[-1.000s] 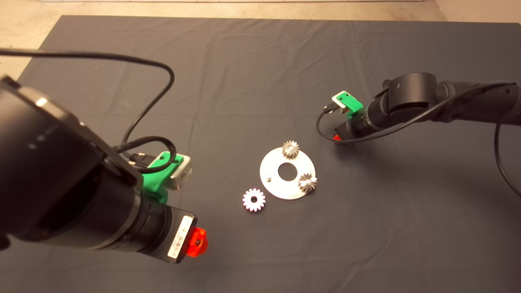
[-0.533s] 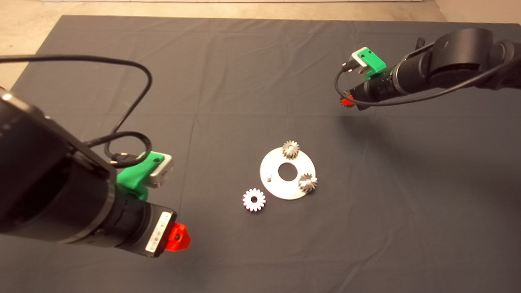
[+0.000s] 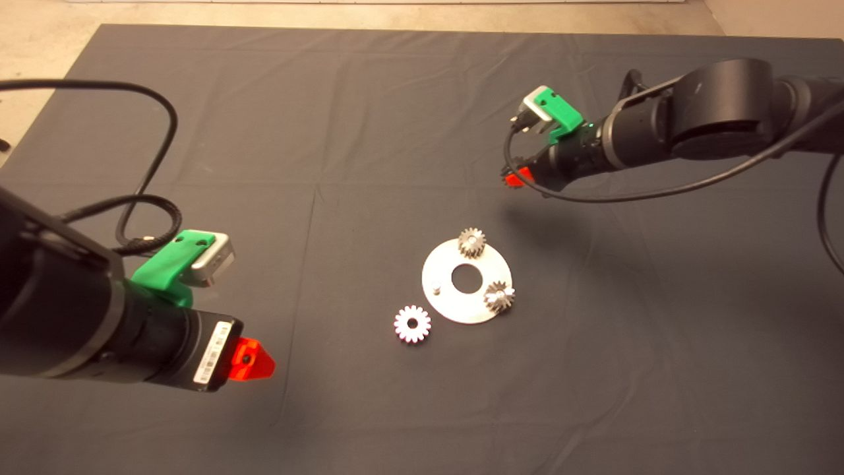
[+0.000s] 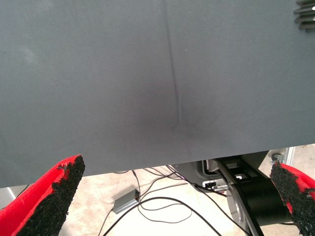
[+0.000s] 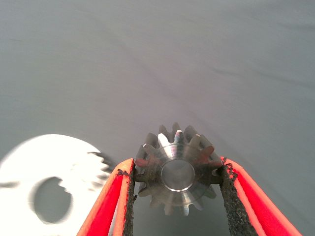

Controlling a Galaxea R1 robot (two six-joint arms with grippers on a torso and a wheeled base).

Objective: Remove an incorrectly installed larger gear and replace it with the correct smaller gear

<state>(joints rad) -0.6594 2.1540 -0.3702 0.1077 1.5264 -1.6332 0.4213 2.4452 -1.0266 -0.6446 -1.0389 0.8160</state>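
Note:
The larger gear (image 3: pixel 412 324), bright white, lies flat on the mat just left of a round silver plate (image 3: pixel 455 310). Two small grey gears with pale pins (image 3: pixel 471 242) (image 3: pixel 498 297) sit on the plate, and a bare pin (image 3: pixel 435 286) stands at its left. My right gripper (image 3: pixel 517 177) hovers above and beyond the plate. In the right wrist view that gripper (image 5: pixel 176 168) is shut on the smaller gear (image 5: pixel 177 177), with the plate (image 5: pixel 29 167) blurred below. My left gripper (image 3: pixel 254 359) sits low at the front left, and the left wrist view shows it (image 4: pixel 175 169) open and holding nothing.
The dark mat (image 3: pixel 369 132) covers the table, with a bare floor strip (image 3: pixel 39 59) along its far and left edges. A black cable (image 3: pixel 151 125) loops over the left arm. Beyond the mat's edge, the left wrist view shows floor cables (image 4: pixel 157 206).
The right gripper lifted away from beside the plate, then swung left toward it again. The left arm drew back to the left, away from the larger gear.

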